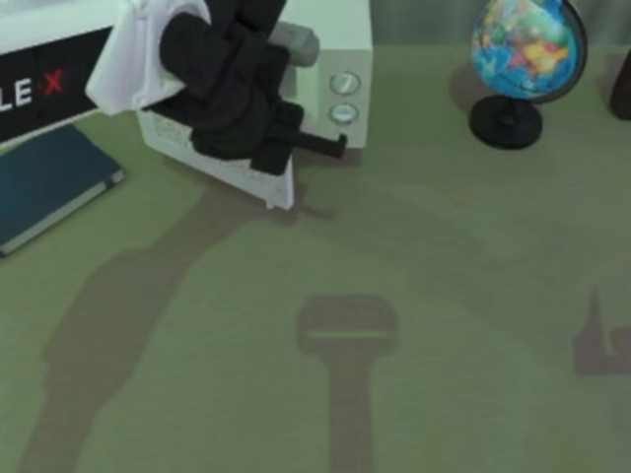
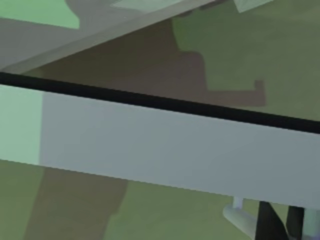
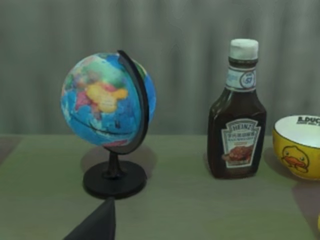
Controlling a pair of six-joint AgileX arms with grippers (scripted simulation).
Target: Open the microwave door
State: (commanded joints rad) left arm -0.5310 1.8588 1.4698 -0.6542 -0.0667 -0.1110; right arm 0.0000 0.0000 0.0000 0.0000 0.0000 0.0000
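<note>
Microwave sits at the far edge of the desk, left of centre in the top view; two round silver knobs show on its panel. Left of it lies a dark blue book. The microwave door stands swung partly out from the front, free edge angled toward the desk centre. The left tool is at the door, dark fingers pointing right just before the knob panel; whether spread or pressed together cannot be told. Further right stands a globe. Right wrist view shows globe, a ketchup bottle and a yellow bowl.
</note>
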